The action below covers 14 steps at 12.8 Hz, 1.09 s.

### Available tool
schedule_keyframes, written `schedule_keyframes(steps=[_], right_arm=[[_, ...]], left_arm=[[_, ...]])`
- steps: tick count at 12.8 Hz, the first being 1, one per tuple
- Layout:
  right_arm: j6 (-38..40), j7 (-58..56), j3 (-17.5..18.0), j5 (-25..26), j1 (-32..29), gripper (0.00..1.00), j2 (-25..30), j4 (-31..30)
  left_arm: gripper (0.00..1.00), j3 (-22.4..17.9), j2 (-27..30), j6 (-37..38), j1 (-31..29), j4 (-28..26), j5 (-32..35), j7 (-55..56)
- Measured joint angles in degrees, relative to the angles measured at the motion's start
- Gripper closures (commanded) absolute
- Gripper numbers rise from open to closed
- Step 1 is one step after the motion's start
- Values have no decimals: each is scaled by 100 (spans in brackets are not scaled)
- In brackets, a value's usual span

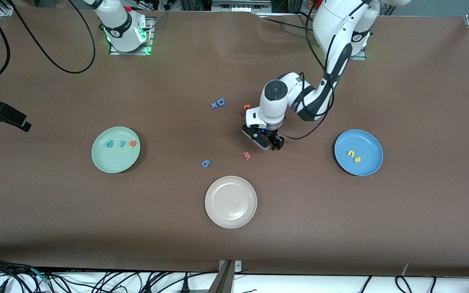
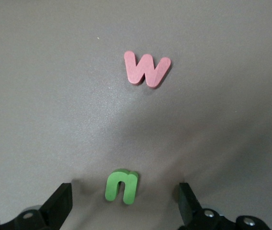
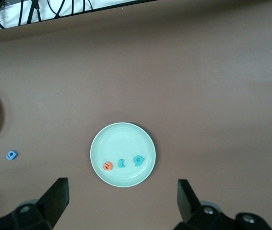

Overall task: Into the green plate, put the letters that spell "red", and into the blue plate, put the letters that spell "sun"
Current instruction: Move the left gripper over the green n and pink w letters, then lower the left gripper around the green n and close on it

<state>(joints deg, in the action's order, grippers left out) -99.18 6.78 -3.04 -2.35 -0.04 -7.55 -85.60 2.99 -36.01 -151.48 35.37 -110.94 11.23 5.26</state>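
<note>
The green plate [image 1: 115, 160] holds the teal "d" [image 1: 109, 143], teal "r" [image 1: 122, 143] and orange "e" [image 1: 132, 143]. On the blue plate [image 1: 367, 144] lie the yellow "n" [image 1: 351, 153] and yellow "s" [image 1: 357, 159]. The green "u" [image 2: 121, 184] lies flat on the table between the open fingers of my left gripper [image 2: 126, 192], untouched. In the front view that gripper [image 1: 269, 144] is low over the table's middle and hides the "u". My right gripper [image 3: 122, 196] waits open, high above the green plate [image 3: 123, 139].
A pink "w" [image 1: 246, 155] lies just nearer the camera than the left gripper. A cream plate [image 1: 231, 219], a blue "6" piece [image 1: 205, 163], a blue "D" with a small cross [image 1: 218, 103] and a red and orange pair [image 1: 246, 108] lie around mid-table.
</note>
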Motion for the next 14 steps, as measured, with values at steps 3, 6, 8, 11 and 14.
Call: schedule_keyframes(steps=[3,6,8,11,14], right_arm=[[-141,0,28,0,37,0,-42,-3],[-142,0,27,2,37,0,-44,-18],[-143,0,26,14,37,0,-44,-30],[-143,0,21,37,35,0,-43,-38],[-143,0,19,46,34,0,-44,-41]], left_arm=[[22,4,-3,-10,1,23,3,-38],[26,14,0,-12,2,37,3,-129],[28,15,0,-12,1,37,3,-165],[33,18,-1,-12,2,37,3,-198],[36,-4,-9,-12,-49,49,3,-211]])
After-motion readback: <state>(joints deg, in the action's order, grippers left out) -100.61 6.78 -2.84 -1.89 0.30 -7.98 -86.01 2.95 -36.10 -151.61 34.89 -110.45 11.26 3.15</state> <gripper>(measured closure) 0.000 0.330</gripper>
